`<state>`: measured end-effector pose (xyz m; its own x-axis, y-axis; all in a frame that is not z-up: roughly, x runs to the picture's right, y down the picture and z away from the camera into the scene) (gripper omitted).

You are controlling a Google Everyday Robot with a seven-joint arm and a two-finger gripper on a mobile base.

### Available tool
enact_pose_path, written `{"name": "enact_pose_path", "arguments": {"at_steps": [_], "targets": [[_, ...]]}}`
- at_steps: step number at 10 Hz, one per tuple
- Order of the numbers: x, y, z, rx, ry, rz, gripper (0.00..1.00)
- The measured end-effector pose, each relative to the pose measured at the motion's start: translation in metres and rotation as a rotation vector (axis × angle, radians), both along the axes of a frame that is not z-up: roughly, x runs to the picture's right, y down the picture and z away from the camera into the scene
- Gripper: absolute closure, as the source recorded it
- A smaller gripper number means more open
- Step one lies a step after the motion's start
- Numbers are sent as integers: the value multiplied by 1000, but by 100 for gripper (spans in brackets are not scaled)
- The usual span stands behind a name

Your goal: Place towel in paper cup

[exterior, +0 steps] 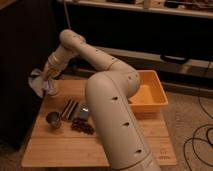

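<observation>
As it hangs over the wooden table [65, 150], the tool [49, 76] clamps a limp, crumpled grey towel [39, 82].

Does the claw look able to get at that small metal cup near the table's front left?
Probably yes. The claw, gripping the towel, hangs over the back left of the table, behind the metal cup, with only the paper cup standing between. But the towel fills its grip.

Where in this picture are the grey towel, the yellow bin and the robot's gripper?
grey-blue cloth towel [38, 81]: camera view, its hanging folds.
yellow plastic bin [148, 95]: camera view, its bare inner floor.
gripper [50, 77]: camera view, between its jaws, shut on the towel, left of the bin.
</observation>
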<state>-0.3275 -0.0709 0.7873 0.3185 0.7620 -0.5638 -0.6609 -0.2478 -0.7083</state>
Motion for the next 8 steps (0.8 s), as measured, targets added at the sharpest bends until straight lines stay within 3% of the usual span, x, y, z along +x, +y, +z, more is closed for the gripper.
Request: {"name": "enact_pose_path", "arguments": {"at_steps": [2,5,6,8], "targets": [[-10,-3,6,54,14,19,100],[-20,-10,11,164,67,99,100],[-18,-13,15,183,88,120,100],[-22,-14,21,179,110,133,100]]}}
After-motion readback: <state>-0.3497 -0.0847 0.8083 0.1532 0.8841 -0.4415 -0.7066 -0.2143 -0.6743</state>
